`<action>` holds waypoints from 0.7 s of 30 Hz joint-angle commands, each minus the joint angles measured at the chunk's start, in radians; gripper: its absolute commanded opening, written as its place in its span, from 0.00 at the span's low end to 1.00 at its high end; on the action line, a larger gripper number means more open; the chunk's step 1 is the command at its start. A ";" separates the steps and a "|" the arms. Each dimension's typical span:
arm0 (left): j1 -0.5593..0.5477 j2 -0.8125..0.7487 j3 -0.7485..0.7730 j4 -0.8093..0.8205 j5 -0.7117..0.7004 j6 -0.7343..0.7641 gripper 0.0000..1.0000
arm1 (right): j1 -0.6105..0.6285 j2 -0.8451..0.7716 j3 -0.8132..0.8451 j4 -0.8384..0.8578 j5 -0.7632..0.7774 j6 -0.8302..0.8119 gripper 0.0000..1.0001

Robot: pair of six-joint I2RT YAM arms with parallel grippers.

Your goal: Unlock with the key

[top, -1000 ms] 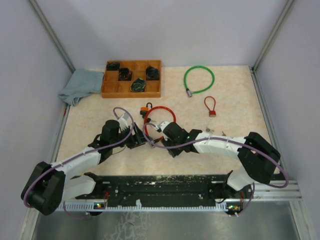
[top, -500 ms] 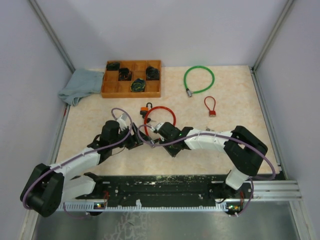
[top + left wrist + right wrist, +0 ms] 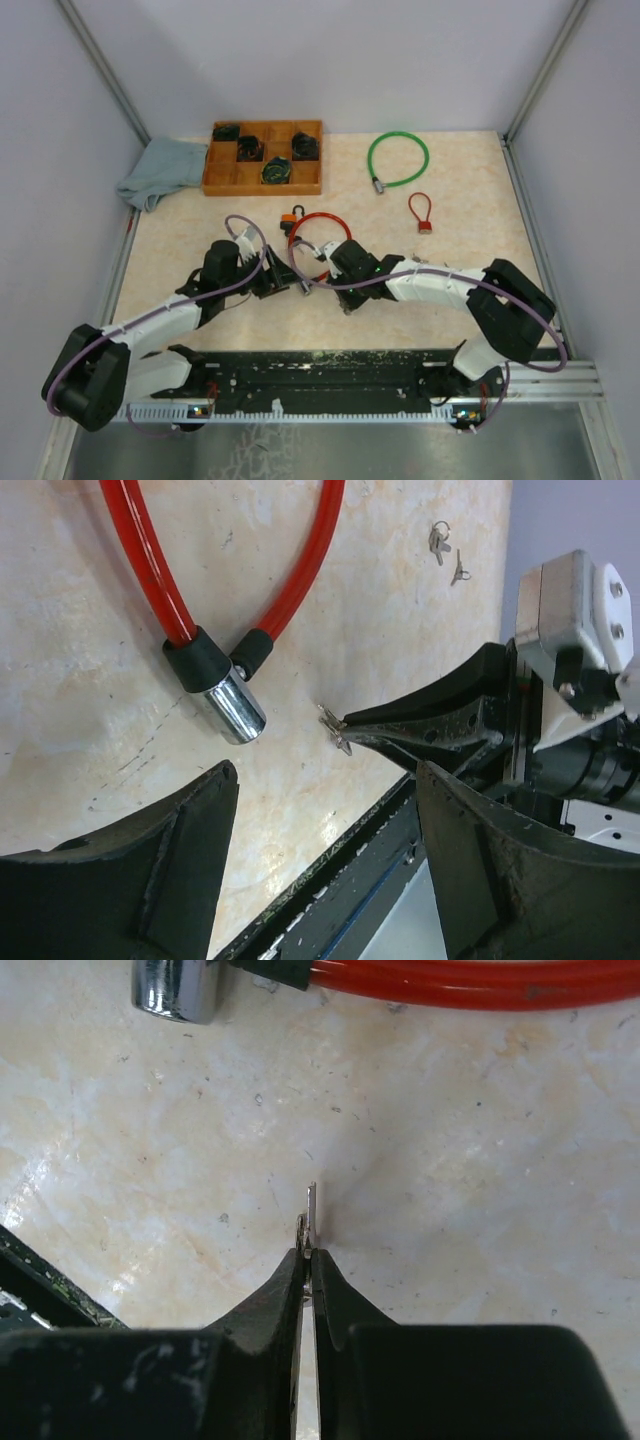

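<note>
A red cable lock (image 3: 318,217) lies on the table in front of both arms; its silver cylinder end (image 3: 229,706) (image 3: 179,989) sits where the red cable (image 3: 160,580) (image 3: 470,984) closes. My right gripper (image 3: 310,1252) (image 3: 350,725) is shut on a small silver key (image 3: 313,1210) (image 3: 334,730), whose blade sticks out past the fingertips, just above the table. The key tip is a short way from the cylinder, not touching it. My left gripper (image 3: 325,780) stands open and holds nothing, low over the table near the cylinder.
A wooden tray (image 3: 312,160) with coiled locks and a blue cloth (image 3: 160,170) are at the back left. A green cable lock (image 3: 397,158) and a small red lock (image 3: 421,212) lie at the back right. Loose keys (image 3: 443,548) lie beyond the right gripper.
The right gripper's fingers have closed tight onto the key. The right arm swung left, then drew back a little. The left arm has stayed put.
</note>
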 commanded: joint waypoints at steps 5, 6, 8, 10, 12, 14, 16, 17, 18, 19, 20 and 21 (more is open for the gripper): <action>-0.019 0.044 0.023 0.080 0.052 -0.018 0.77 | -0.085 -0.104 -0.078 0.155 -0.099 0.044 0.00; -0.021 0.050 0.024 0.084 0.053 -0.018 0.77 | -0.089 -0.109 -0.084 0.159 -0.096 0.047 0.00; -0.027 0.063 0.027 0.093 0.058 -0.023 0.77 | -0.093 -0.118 -0.094 0.168 -0.086 0.047 0.00; -0.031 0.075 0.031 0.102 0.062 -0.028 0.77 | -0.094 -0.133 -0.105 0.185 -0.083 0.043 0.00; -0.037 0.086 0.037 0.107 0.065 -0.033 0.76 | -0.093 -0.156 -0.121 0.209 -0.083 0.035 0.00; -0.044 0.098 0.049 0.111 0.066 -0.041 0.76 | -0.093 -0.180 -0.135 0.235 -0.081 0.024 0.00; -0.058 0.114 0.064 0.112 0.064 -0.051 0.76 | -0.092 -0.206 -0.151 0.276 -0.074 0.013 0.00; -0.064 0.124 0.074 0.112 0.061 -0.057 0.76 | -0.087 -0.217 -0.157 0.291 -0.066 0.006 0.00; -0.073 0.134 0.082 0.112 0.056 -0.065 0.75 | -0.080 -0.226 -0.160 0.305 -0.055 -0.003 0.00; -0.081 0.144 0.091 0.113 0.051 -0.075 0.75 | -0.067 -0.233 -0.160 0.315 -0.029 -0.014 0.00; -0.091 0.158 0.100 0.114 0.047 -0.085 0.75 | -0.052 -0.237 -0.160 0.325 -0.006 -0.026 0.00; -0.101 0.170 0.111 0.115 0.045 -0.096 0.74 | -0.036 -0.240 -0.158 0.334 0.021 -0.038 0.00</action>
